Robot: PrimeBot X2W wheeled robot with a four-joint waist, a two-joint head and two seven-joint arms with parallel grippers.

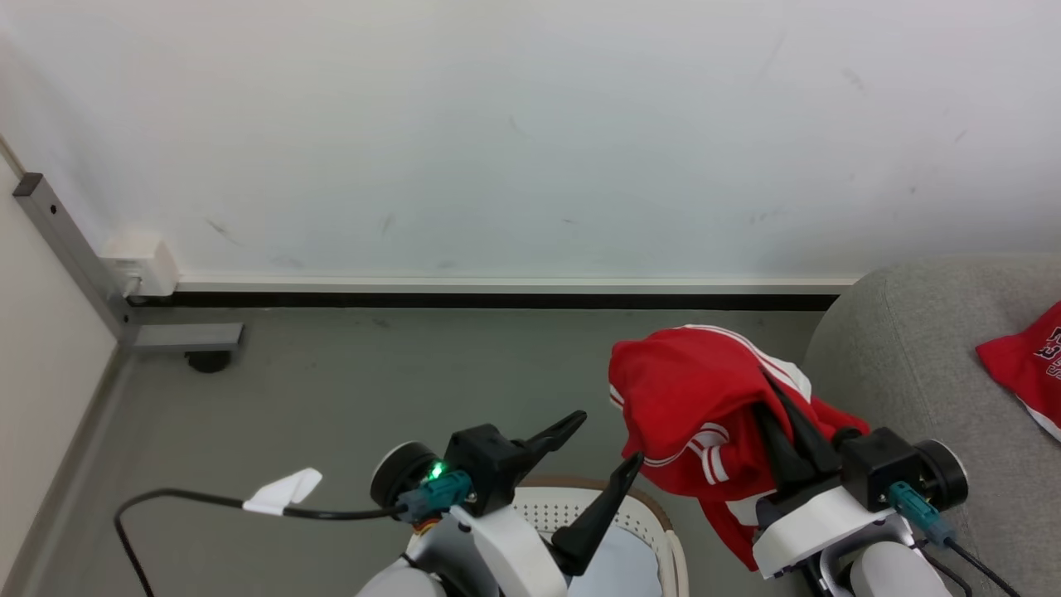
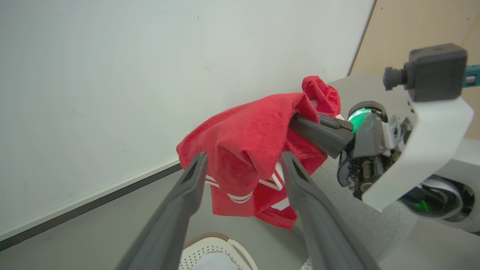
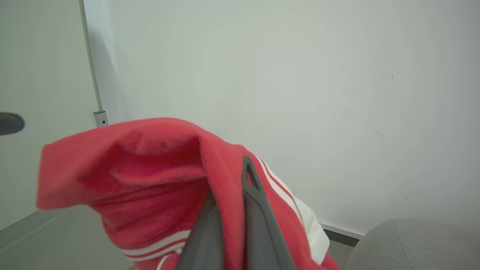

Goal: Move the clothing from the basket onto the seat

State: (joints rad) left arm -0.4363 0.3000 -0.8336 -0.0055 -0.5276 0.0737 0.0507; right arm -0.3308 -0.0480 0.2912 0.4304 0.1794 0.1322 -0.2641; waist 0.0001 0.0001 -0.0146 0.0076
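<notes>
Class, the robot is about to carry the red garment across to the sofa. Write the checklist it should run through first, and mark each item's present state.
1. Fingers of the right gripper closed on the red garment: ok.
2. The left gripper open: ok.
3. Left fingers free of the cloth: cannot tell, one tip is very near it.
4. Garment lifted out of the basket: ok.
5. Bare space on the sofa beside the second red garment: ok.
6. Nothing more left in the basket: cannot tell, the left arm hides most of it.
</notes>
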